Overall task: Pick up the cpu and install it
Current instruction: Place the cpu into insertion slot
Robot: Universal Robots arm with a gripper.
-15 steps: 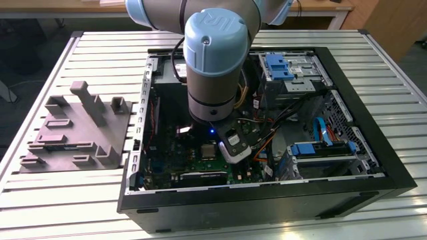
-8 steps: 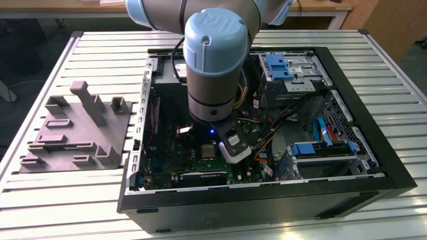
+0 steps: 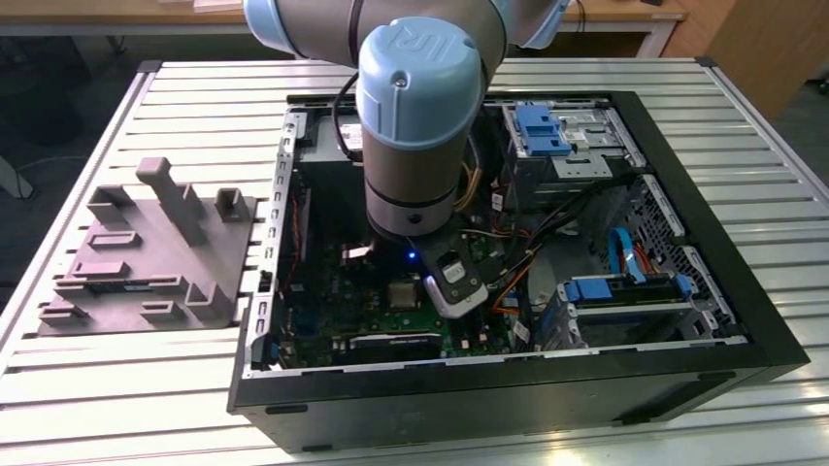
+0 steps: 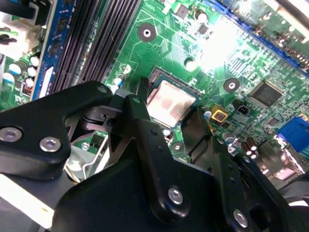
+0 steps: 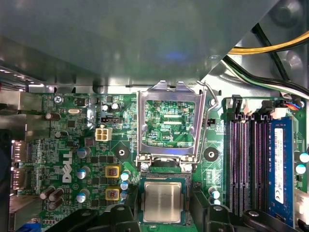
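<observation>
- Presently the tool [image 4: 167,107] is reaching down inside the open computer case [image 3: 758,325], hanging low over the green motherboard [image 5: 72,145].
- It is straddling the cpu [image 5: 163,202], with a black part of it standing just beside each of two opposite edges; whether it is gripping the chip or standing just clear of it, I cannot tell.
- The cpu is lying flat, silvery top upward, in its socket, directly under the tool's centre and not off to any side. Being square, it is offering no long axis; its edges are running parallel to the socket's.
- Just beside the socket, the metal retention frame [image 5: 166,121] is standing swung open.
- The memory slots [image 5: 246,159] are lying near the socket.
- The case is taking up the worktop [image 3: 194,83] from its middle towards the exterior view's right edge; the grey moulded tray [image 3: 143,262] is sitting near the opposite edge, well apart from the tool.
</observation>
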